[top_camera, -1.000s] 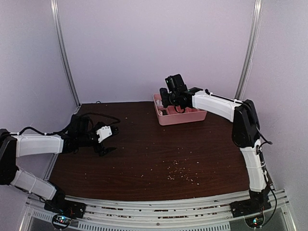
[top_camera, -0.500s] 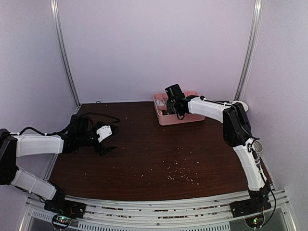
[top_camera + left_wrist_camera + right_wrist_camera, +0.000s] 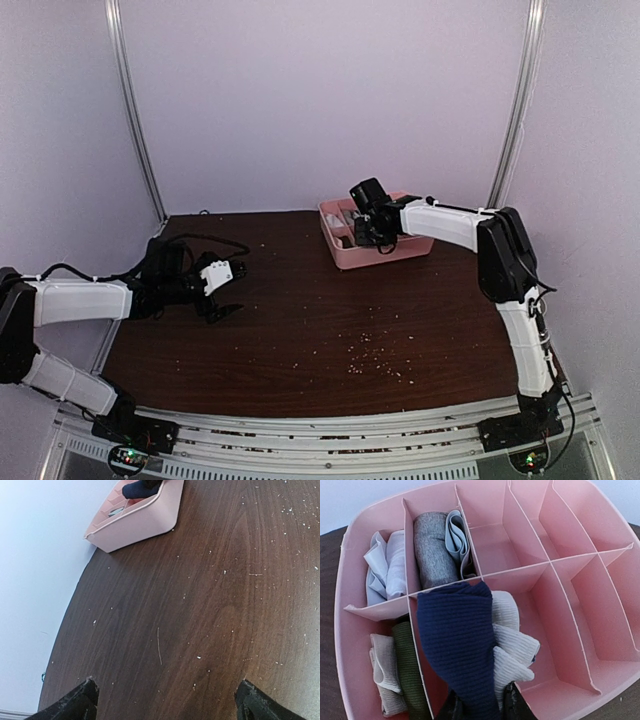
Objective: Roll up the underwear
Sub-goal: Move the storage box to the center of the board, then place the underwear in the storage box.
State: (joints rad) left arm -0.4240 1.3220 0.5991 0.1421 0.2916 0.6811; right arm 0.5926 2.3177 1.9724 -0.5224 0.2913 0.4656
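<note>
Navy underwear (image 3: 457, 645) lower, lengthwise toward tray (image 3: 570, 580)

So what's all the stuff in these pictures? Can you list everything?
tray: one, pink, far side of the table, split into pockets
navy underwear: one, navy with cream band, rolled, over the tray's near row
grey underwear: one, grey, rolled, far-row pocket
white cloth: one, white, far corner pocket
green and beige cloth: count unclear, near corner pocket
crumbs: many, pale, scattered on table
table: one, dark brown
left gripper: one, black, open over bare table
right gripper: one, black, shut on the navy underwear
</note>
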